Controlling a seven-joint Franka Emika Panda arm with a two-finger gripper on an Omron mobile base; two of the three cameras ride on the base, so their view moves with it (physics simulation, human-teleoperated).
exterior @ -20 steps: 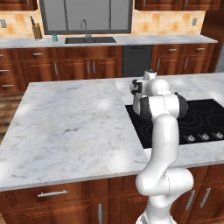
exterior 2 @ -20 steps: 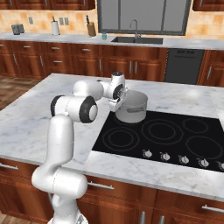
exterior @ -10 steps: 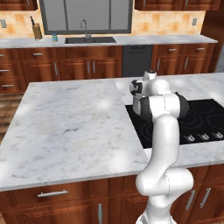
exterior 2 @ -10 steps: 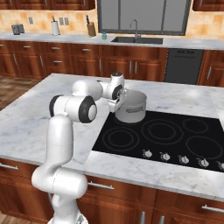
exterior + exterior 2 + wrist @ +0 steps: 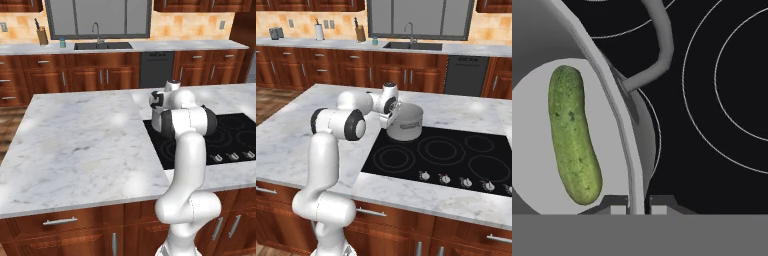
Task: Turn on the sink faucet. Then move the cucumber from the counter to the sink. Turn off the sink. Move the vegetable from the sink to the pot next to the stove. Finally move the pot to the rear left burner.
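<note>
- clamping the gripper on the rim of the pot, one finger inside the wall and one outside, jaws drawn together on the thin metal.
- holding that rim straight ahead of the fingertips in the hand view, the wall running away from them in a long curve.
- showing the cucumber lying flat on the pot's pale floor, just to the inner side of the gripped wall, lengthwise along it and not touching the fingers.
- carrying a bent grey handle off the pot's outer side, beyond the gripper, over the stove.
- resting on black glass on the outer-finger side, with white burner rings curving past.
- seen from the right base view: gripper at the near-left edge of the pot, pot standing upright on the stove at its rear left ring, beside the counter.
- seen from the left base view: wrist reaching down behind the arm's dark elbow, over the stove; pot mostly hidden by the arm.
- far behind the hand, along the back wall: sink and faucet.
</note>
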